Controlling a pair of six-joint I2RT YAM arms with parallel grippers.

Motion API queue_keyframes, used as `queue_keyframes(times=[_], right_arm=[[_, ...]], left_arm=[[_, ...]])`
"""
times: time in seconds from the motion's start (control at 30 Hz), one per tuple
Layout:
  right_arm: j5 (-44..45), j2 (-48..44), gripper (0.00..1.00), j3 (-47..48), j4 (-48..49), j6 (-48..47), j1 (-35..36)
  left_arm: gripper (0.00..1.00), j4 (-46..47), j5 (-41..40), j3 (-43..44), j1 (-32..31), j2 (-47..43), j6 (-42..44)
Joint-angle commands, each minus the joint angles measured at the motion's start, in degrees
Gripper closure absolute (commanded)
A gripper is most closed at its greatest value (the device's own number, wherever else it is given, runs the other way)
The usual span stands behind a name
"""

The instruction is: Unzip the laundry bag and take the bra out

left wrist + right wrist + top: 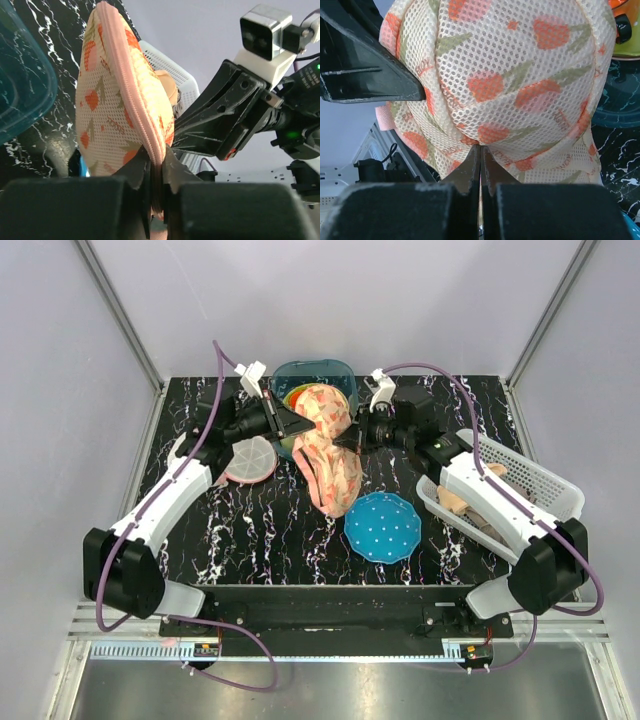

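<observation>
- Peach mesh laundry bag (328,450) sits just beyond the blue plate (383,526), its upper end held between both grippers
- left gripper (300,426), on the bag's side away from the plate: jaws clamped on the pink edging (131,95)
- right gripper (347,440), on the plate's side: jaws pinched together on a fold of mesh

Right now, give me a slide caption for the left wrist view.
Left gripper pinches the peach laundry bag by its pink edging; white basket behind.
</observation>
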Motion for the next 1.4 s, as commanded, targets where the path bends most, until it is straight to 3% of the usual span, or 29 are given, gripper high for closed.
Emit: queue_keyframes(times=[0.0,0.1,0.13,0.17,0.2,0.33,0.5,0.63,0.8,0.9,1.07,1.13,1.17,1.23,1.27,1.3,1.37], right_arm=[[-3.04,-1.31,0.89,3.83,-1.94,-2.24,0.68],[-4.97,0.18,0.33,7.61,-8.96,-5.22,-1.67],[-5.15,0.01,0.23,7.8,-10.12,-5.32,-3.17],[-6.28,-0.34,0.15,7.45,-10.47,-4.79,-5.1],[-7.68,-0.78,0.12,5.88,-10.13,-4.09,-9.91],[-10.86,-2.71,0.02,0.17,-5.48,-1.98,-16.36],[-17.42,-5.87,0.0,-10.7,3.73,-4.87,-16.37],[-22.73,-15.87,0.0,-26.72,33.03,-0.77,-16.55],[-30.08,-13.97,0.02,-27.44,35.65,0.74,-16.46],[-31.87,-13.7,0.02,-28.67,43.3,4.96,-16.37],[-29.85,-16.68,0.02,-29.29,39.02,1.46,-16.63],[-29.23,-18.96,0.02,-27.28,29.67,-3.52,-16.81],[-28.62,-19.84,0.02,-26.14,26.03,-5.47,-16.72],[-26.43,-23.08,0.01,-23.85,17.7,-11.17,-16.72],[-25.29,-24.24,0.01,-23.4,15.65,-12.68,-16.72],[-23.54,-25.29,0.0,-22.62,14.15,-13.66,-16.81],[-23.95,-27.58,0.0,-21.74,10.71,-15.33,-16.81]], left_arm=[[1.0,1.55,4.05,4.26,-0.99,1.5,0.92],[1.0,-0.02,9.23,6.54,-0.99,0.8,3.55],[1.0,-1.17,11.5,7.34,-0.99,0.1,5.05],[1.0,-2.48,12.83,8.04,-0.9,-0.25,6.63],[1.0,-5.63,13.98,8.66,-0.9,-0.43,9.78],[1.0,-7.95,22.39,10.25,-0.9,-0.87,12.36],[1.0,-1.01,27.52,9.28,-0.9,-2.63,9.9],[1.0,5.75,31.64,8.67,-0.99,-2.36,5.16],[1.0,29.99,34.37,5.5,-1.07,-0.88,-11.85],[1.0,34.59,35.34,6.11,-1.07,0.36,-15.58],[1.0,40.83,36.48,5.67,-0.99,1.42,-20.33],[1.0,39.18,36.75,5.93,-0.81,1.15,-19.12],[1.0,32.55,36.84,6.37,-0.81,0.72,-17.19],[1.0,18.67,35.27,8.47,-0.64,-0.16,-2.91],[1.0,0.33,33.95,12.14,-0.64,-0.6,4.11],[1.0,-8.3,32.37,14.7,-0.72,-0.61,17.5],[1.0,-16.44,30.68,17.18,-0.72,-0.34,22.45]])
